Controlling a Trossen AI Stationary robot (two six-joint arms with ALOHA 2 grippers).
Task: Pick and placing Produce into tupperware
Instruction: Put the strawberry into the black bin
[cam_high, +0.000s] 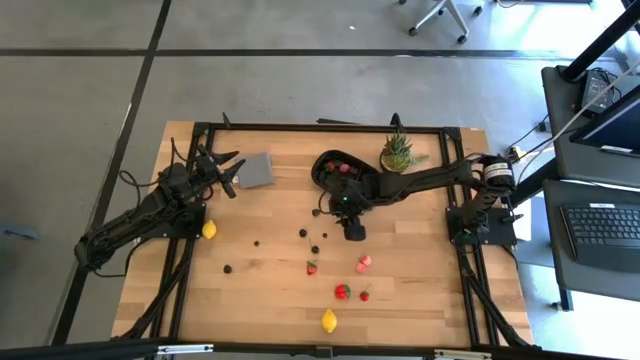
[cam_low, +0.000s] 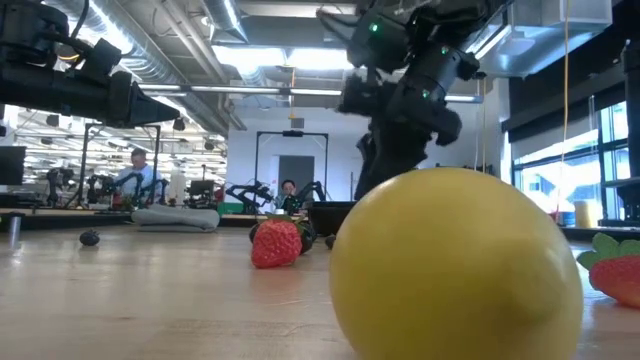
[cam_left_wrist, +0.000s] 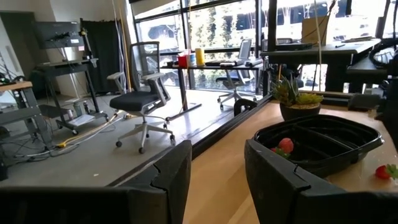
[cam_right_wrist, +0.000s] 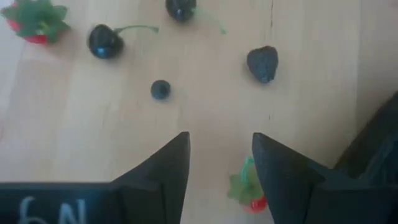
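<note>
- Our right gripper (cam_right_wrist: 219, 163) hangs over the table (cam_high: 270, 290) with its jaws spread and nothing between them.
- Just beside its fingertips lies a small strawberry (cam_right_wrist: 247, 191) with a green leafy cap, partly hidden by one finger.
- Ahead of the jaws we see a small dark berry (cam_right_wrist: 160, 89), then a blackberry (cam_right_wrist: 262, 63) and two stemmed dark cherries (cam_right_wrist: 104, 41).
- The black tupperware (cam_high: 322, 176) sits close behind this gripper with red fruit already in it; the potted plant (cam_high: 398, 152) stands beside it.
- Our left gripper (cam_left_wrist: 214, 180) waits well apart, raised near the grey square piece (cam_high: 258, 170), jaws parted around nothing.
- Two lemons (cam_high: 328, 320) and more strawberries lie scattered elsewhere on the wood.
</note>
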